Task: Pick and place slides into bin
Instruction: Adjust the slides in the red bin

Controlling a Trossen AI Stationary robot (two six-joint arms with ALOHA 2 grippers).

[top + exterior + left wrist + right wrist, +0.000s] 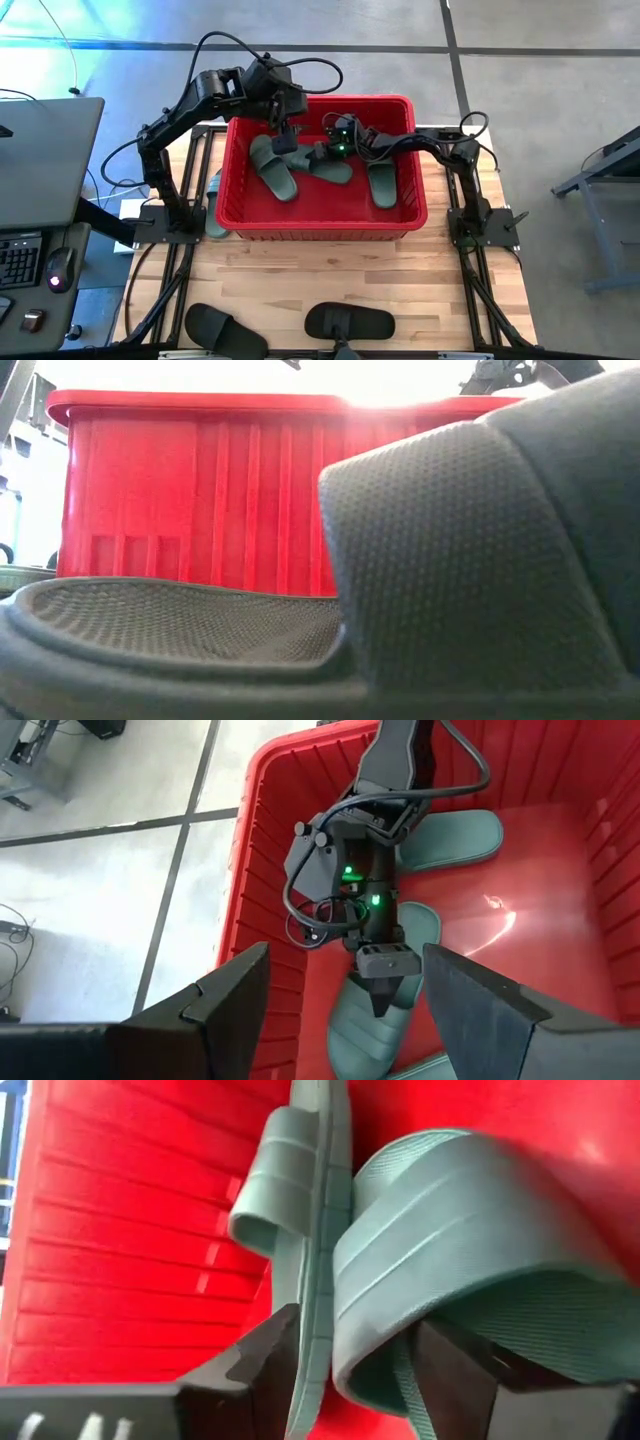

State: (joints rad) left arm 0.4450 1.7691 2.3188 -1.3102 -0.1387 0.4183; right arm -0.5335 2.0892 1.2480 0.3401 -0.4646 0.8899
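The red bin (320,222) stands mid-table and holds three dull green slides (275,168) (383,185) (450,835). My right gripper (322,150) reaches in from the table's right and is still part open around the middle green slide's strap. My left gripper (285,138) hangs open above the bin's far left part, holding nothing (345,955). Two black slides (225,328) (350,322) lie sole-down at the table's near edge. Another green slide (215,205) lies outside the bin's left wall. My right gripper is at the green slide's ribbed strap (400,1270), at the side where the strap meets the sole. One finger (460,1375) sits under the strap in the foot opening and the other finger (255,1365) stays outside. The fingers slant down from the table's right. The slide sits low in the bin; I cannot tell whether it rests on the floor.
In the right wrist view another green slide (275,1190) lies sole-down right beside the middle one, near the bin's ribbed wall (120,1250). The low view is nearly filled by a black slide (450,560), with the bin (200,490) behind. A desk with a keyboard (20,260) stands left of the table.
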